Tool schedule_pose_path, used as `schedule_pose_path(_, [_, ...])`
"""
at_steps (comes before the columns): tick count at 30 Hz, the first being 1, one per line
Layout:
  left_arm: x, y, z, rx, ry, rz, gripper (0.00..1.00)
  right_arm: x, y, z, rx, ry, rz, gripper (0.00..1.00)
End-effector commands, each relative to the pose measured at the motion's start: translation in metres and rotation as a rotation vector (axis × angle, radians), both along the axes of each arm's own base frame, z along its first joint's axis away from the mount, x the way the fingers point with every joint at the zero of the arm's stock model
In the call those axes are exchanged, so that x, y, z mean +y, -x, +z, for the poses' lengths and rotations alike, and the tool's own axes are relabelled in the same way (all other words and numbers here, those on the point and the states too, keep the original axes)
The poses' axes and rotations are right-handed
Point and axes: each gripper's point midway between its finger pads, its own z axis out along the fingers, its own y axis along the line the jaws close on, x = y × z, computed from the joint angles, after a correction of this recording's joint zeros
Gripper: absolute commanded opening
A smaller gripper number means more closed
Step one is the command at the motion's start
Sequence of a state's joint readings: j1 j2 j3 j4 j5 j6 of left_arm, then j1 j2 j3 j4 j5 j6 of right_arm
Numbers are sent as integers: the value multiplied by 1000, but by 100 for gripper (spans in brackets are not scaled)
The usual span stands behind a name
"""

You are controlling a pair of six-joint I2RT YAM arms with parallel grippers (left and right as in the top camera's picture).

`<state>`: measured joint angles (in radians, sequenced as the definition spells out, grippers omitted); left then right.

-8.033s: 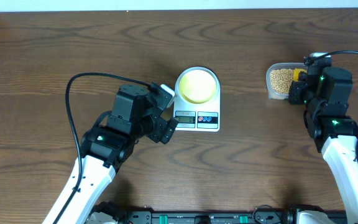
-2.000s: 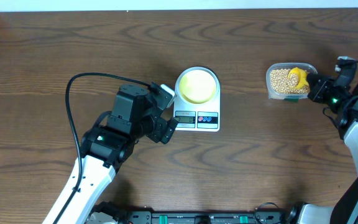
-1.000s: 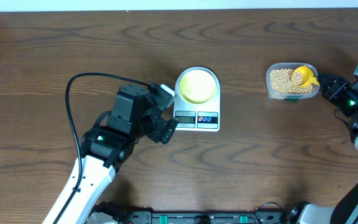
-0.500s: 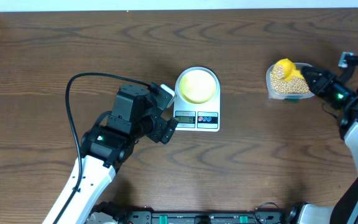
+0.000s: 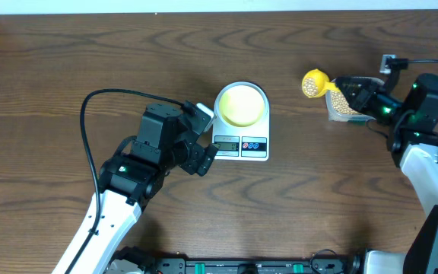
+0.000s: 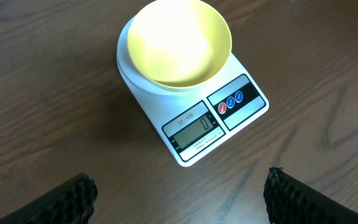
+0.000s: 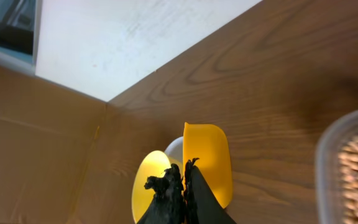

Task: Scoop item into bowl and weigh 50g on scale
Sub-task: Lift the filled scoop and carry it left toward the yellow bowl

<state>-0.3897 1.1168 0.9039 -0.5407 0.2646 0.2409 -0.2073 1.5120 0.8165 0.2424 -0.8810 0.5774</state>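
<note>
The pale-yellow bowl point(image 5: 241, 104) point(image 6: 176, 40) sits on the white scale point(image 5: 240, 146) point(image 6: 204, 124), whose display reads 0. My left gripper point(image 5: 206, 137) point(image 6: 182, 205) hovers open just left of the scale, with nothing between its fingers. A yellow scoop point(image 5: 314, 82) point(image 7: 209, 158) carrying tan beans point(image 5: 309, 86) hangs above the table between the scale and the clear container point(image 5: 347, 109). My right gripper point(image 5: 348, 89) point(image 7: 182, 186) is shut on its handle. In the right wrist view the bowl point(image 7: 148, 186) shows beyond the scoop. More beans point(image 5: 342, 102) point(image 7: 356, 162) lie in the container.
Dark wooden table point(image 5: 128, 61) all round. The left arm's black cable point(image 5: 86, 129) loops over the left side. A cardboard wall point(image 7: 36, 155) stands past the table's far edge in the right wrist view.
My right gripper has lifted the scoop with beans out of the container and carried it left, towards the scale. The left arm has not moved.
</note>
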Motion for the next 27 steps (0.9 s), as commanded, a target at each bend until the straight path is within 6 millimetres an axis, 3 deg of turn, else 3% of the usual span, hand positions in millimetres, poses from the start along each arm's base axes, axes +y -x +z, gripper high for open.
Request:
schedule_pose_path(1, [0,3,-7,15,-2,-16,88,14,-4,6,-23,3,22,1])
schedule_pose_path(16, [0,3,-7,15,-2,-16,88,65,-5,21,-109,17,105,1])
schedule_pose_path(27, [0,3,-7,15,-2,-15,88,98,2,22,-117,25,157,1])
